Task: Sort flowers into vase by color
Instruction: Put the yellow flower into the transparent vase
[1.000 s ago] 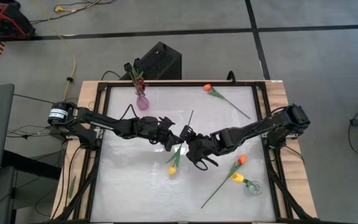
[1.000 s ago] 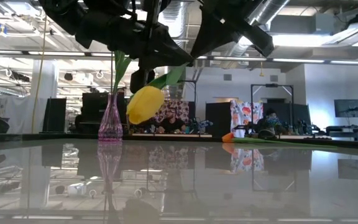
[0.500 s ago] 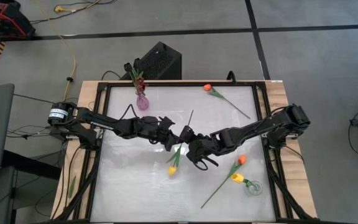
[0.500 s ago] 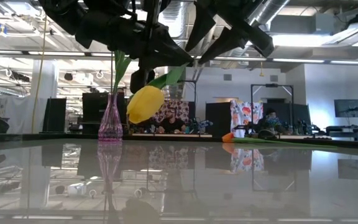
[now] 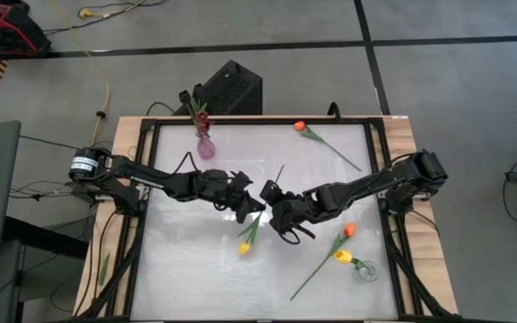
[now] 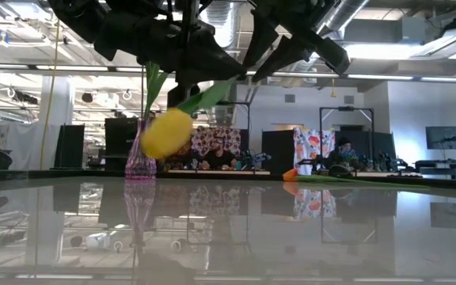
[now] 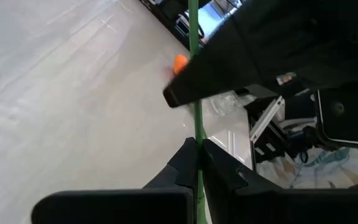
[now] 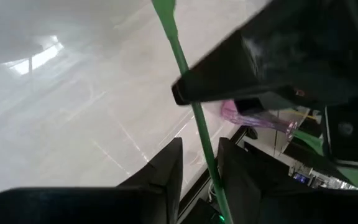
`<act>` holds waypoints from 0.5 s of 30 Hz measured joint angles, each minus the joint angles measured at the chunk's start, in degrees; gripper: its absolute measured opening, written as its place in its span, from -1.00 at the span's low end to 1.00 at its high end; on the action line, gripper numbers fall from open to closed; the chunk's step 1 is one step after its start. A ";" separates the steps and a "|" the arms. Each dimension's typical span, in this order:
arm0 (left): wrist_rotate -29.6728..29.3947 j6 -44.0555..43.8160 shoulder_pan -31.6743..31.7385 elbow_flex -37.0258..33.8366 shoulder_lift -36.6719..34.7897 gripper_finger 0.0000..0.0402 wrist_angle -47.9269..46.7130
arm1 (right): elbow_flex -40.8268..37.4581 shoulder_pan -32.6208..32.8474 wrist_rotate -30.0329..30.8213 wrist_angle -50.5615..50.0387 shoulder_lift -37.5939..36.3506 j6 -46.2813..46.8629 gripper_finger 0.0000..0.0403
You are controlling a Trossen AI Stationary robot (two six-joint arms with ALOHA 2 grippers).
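- We see the left arm reaching from the table's left edge to its middle, where the left gripper [image 5: 251,208] is clamped on the stem of a yellow tulip [image 5: 244,248].
- In the left wrist view, the left gripper [image 7: 197,163] has its fingers [image 7: 180,165] pressed against the thin green stem, one on each side.
- We see the yellow tulip hanging head down from the left gripper; in the low view its head [image 6: 163,134] hangs clear of the table [image 6: 291,237].
- A pink vase [image 5: 205,147] stands near the table's far left corner and holds dark red tulips [image 5: 200,115].
- We see the right arm reaching from the right edge to the middle, with the right gripper [image 5: 271,199] just beside the left gripper.
- In the right wrist view, the right gripper [image 8: 199,163] stands partly open: its fingers [image 8: 166,165] flank the same stem with a visible gap on each side, so it holds nothing.
- An orange tulip [image 5: 300,126] lies near the far edge, right of the middle, with its stem running toward the right edge.
- A second orange tulip [image 5: 349,231] lies near the right edge, toward the near right corner.
- A clear vase [image 5: 363,268] stands upright near the near right corner, with another yellow tulip [image 5: 341,257] in it.
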 joint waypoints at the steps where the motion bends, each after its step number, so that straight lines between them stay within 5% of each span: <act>1: -0.49 -0.31 -0.07 0.00 0.00 -1.00 -0.09 | 0.00 -0.01 0.01 0.02 0.02 0.00 -0.39; 15: -1.98 3.96 -0.14 -0.02 0.00 -0.92 -0.18 | -0.04 -0.02 -4.32 -0.12 0.04 3.65 -0.87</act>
